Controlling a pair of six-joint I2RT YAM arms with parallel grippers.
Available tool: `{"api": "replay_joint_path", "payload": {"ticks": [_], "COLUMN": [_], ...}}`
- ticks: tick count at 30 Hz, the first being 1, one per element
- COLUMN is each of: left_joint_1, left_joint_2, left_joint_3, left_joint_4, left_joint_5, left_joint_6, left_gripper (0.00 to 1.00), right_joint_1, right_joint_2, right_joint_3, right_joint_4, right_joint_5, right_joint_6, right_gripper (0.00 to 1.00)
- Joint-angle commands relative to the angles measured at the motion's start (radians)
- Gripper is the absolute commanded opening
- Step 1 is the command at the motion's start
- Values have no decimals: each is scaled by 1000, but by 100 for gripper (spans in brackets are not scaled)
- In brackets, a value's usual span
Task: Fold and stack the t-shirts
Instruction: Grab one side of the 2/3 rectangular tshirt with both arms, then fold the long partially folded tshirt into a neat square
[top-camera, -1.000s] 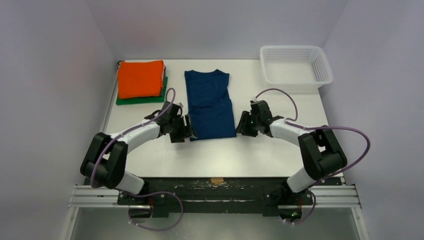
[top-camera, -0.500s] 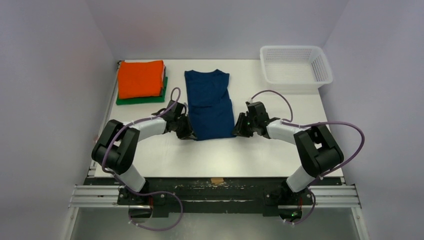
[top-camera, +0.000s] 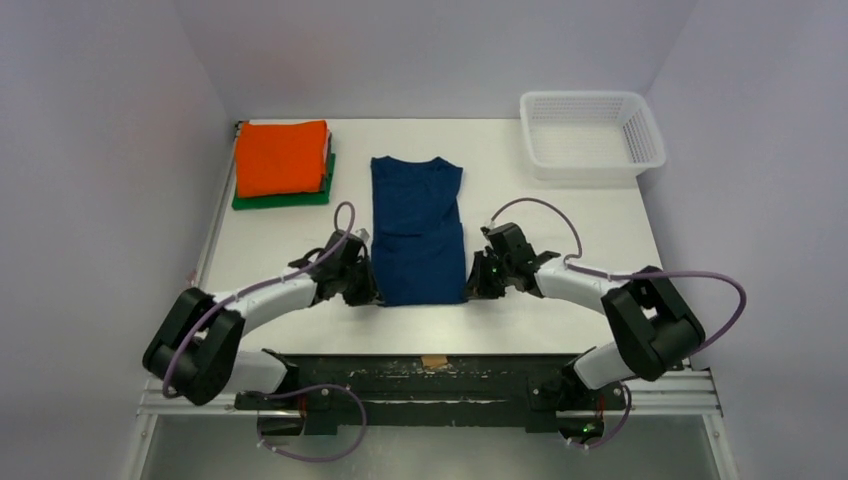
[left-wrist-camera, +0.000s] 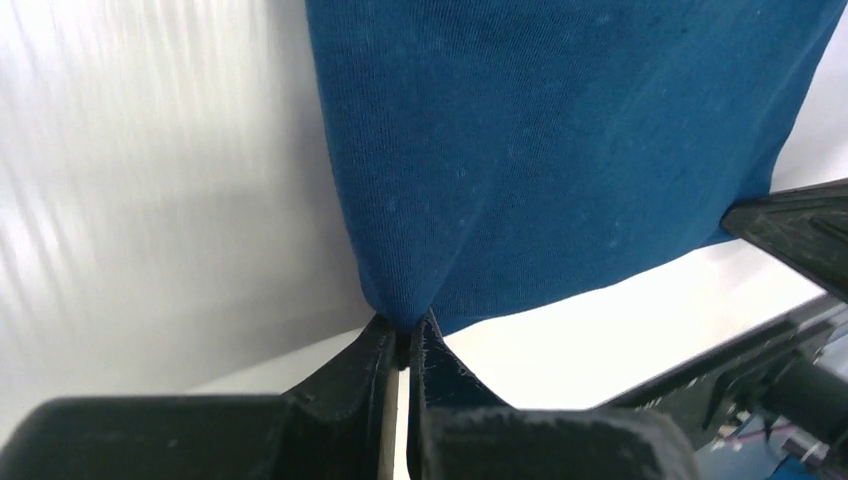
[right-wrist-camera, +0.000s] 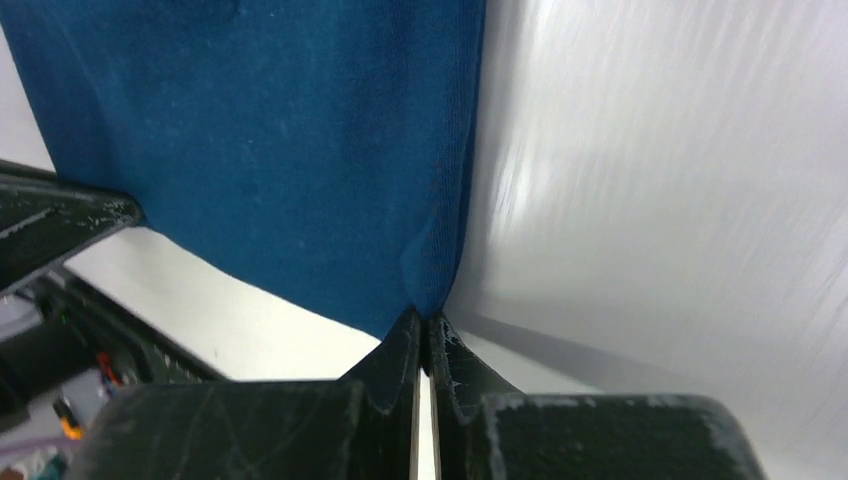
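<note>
Navy blue t-shirt (top-camera: 418, 232), orange t-shirt (top-camera: 281, 157), green t-shirt (top-camera: 280, 200), and white basket (top-camera: 592, 135).

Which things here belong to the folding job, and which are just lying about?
Job: navy blue cloth t-shirt, pinched by left gripper and right gripper; folded orange t-shirt atop folded green t-shirt.
Lying about: white plastic mesh basket.

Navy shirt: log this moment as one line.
left gripper shut on navy shirt near-left corner | right gripper shut on near-right corner | orange shirt on green shirt, far left
</note>
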Motion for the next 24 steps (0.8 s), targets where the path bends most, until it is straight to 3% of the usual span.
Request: {"api": "replay_joint_path", "payload": {"ticks": [1,7,10,13,17,24], "left_joint_1": [-63,-217,-224,-224,-224,-180], "left_joint_2": [-234,-713,-924,-1054,-1023,-766], "left_joint_3": [-138,-252,-258,-230,-138,88], "left_joint_4": [-144,-385,-452,-479,-480,-444], "left_joint_5": [-75,-61,0,23,5,-194], "left_joint_6": [-41,-163,-196,-199,-147,-46], "left_gripper": [0,0,0,0,0,0], "right_joint_1": [63,131,139,139,137,65], "right_joint_2": [-147,-431,-600,-707,-717,-523], "right_joint_3": [-86,-184,-216,-179,-83,105], "right_joint_4": [-160,-304,-281,-307,-328,-307], "right_joint_5": [-90,-179,-264,-255,-199,-104], "right_joint_6": [-6,39,87,99,104,39], "right_gripper": [0,0,0,0,0,0]}}
